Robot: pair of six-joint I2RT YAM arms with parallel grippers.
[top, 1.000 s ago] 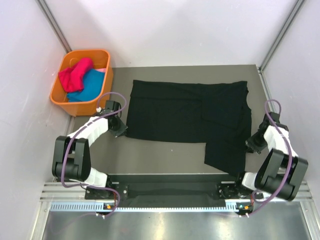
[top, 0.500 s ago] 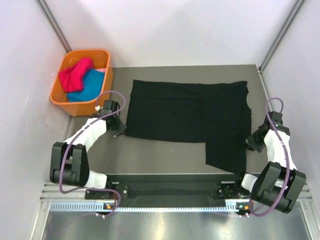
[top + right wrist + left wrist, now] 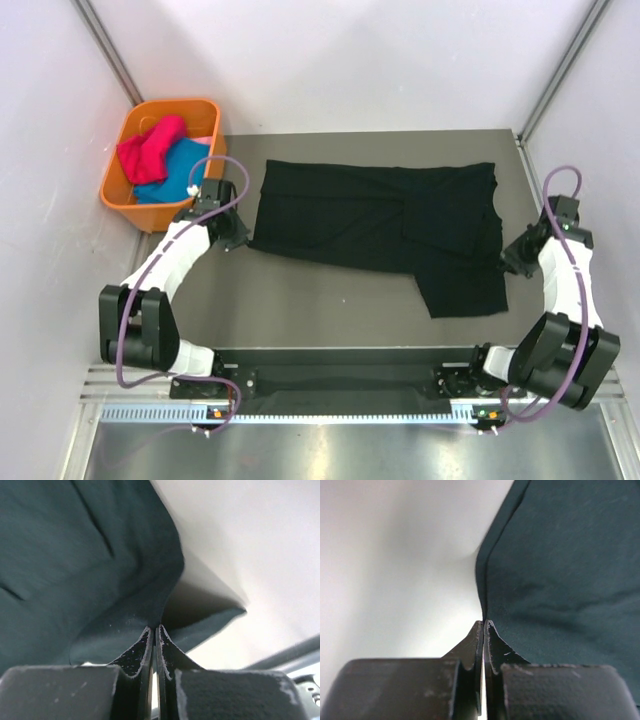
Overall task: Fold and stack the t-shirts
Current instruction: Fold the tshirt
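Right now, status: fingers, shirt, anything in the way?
Left fingers, right fingers: both shut on black t-shirt, opposite side edges. Shirt spread across table. Pink shirt, teal shirt in orange basket, far left. Nothing in the way.

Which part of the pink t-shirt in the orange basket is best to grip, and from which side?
Probably grip the pink t-shirt at its bunched upper end, which lies on top of the teal t-shirt. Come straight down from above: the walls of the orange basket block any sideways approach. The left gripper and right gripper are shut on the black t-shirt, so one must release first.
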